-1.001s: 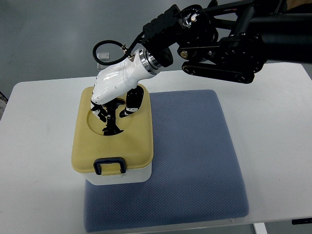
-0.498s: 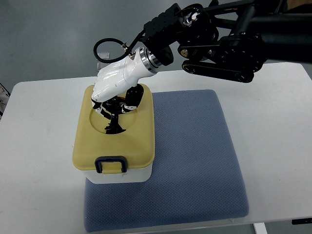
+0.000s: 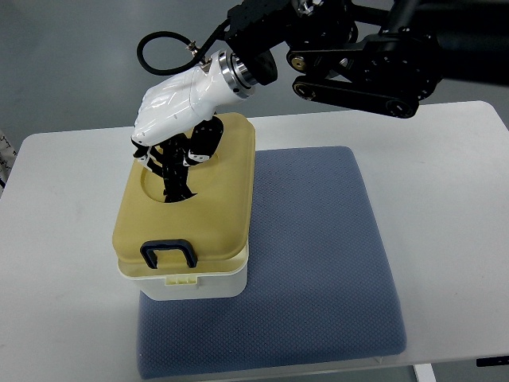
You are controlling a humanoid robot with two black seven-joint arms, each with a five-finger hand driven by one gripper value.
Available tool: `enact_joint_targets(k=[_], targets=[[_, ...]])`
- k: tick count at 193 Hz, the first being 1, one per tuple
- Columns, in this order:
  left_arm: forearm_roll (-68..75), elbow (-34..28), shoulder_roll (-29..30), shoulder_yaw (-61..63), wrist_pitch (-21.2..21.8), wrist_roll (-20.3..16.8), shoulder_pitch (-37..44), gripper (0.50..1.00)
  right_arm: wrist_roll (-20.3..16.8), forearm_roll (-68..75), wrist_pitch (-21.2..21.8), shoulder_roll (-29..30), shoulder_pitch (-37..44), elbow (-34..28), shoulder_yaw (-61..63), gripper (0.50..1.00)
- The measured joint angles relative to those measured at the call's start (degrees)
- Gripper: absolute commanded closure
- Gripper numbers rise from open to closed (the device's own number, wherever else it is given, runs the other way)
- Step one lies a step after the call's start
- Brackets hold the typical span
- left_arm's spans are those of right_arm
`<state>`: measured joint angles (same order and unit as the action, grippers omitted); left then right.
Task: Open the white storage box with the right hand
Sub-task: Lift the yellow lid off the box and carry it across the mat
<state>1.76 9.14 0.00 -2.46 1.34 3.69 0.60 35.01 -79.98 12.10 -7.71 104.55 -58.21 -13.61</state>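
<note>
My right hand (image 3: 171,131) sits over the white storage box (image 3: 189,278) on the blue mat (image 3: 318,263), fingers (image 3: 171,171) curled, gripping its yellow lid (image 3: 215,215), which stands raised off the box.

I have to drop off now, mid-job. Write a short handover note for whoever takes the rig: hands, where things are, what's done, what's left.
Right hand: fingers curled into the round recess of the tan plastic lid, gripping it.
Left hand: not in view.
White storage box: on the back-left part of the blue-grey textured mat, on the white table.
Done: lid unseated and raised off the box; its dark blue latch handle sits clear of the rim.
Left: lift the lid fully away and set it down.
</note>
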Motion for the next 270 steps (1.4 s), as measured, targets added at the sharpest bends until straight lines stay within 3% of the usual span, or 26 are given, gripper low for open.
enact_joint_targets(k=[85, 165, 212, 270], targets=[[0.0, 0.0, 0.0, 0.0, 0.0, 0.0, 0.0, 0.500, 0.0, 1.8, -0.8, -14.6, -3.8, 0.2, 2.9, 1.000], [0.0, 0.0, 0.0, 0.0, 0.0, 0.0, 0.0, 0.500, 0.0, 0.9, -7.3, -24.7, -15.9, 2.3, 2.3, 1.000], [0.0, 0.0, 0.0, 0.0, 0.0, 0.0, 0.0, 0.500, 0.0, 0.8, -11.2, -28.1, -22.1, 2.5, 2.3, 1.000], [0.0, 0.0, 0.0, 0.0, 0.0, 0.0, 0.0, 0.500, 0.0, 0.4, -13.8, -27.5, -27.4, 2.5, 2.3, 1.000]])
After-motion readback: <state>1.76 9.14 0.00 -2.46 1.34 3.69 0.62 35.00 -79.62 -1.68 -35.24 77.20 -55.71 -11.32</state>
